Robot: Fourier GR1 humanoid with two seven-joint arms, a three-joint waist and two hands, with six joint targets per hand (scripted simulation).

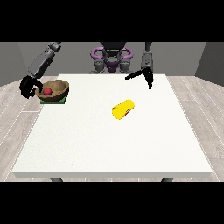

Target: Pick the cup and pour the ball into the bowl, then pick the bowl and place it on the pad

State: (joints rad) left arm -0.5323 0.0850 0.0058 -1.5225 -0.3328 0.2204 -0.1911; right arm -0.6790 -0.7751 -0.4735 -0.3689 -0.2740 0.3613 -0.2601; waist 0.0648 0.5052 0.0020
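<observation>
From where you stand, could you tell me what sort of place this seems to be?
Probably a plain test room for tabletop handling: a large white table on a pale plank floor with bare grey walls, and only a wooden bowl, green pad and tipped yellow cup set out.

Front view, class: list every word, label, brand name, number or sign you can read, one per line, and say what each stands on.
None: no readable text shows anywhere.
The yellow cup lying on its side, the brown bowl with the red ball, the green pad and the white table carry no lettering.
</observation>
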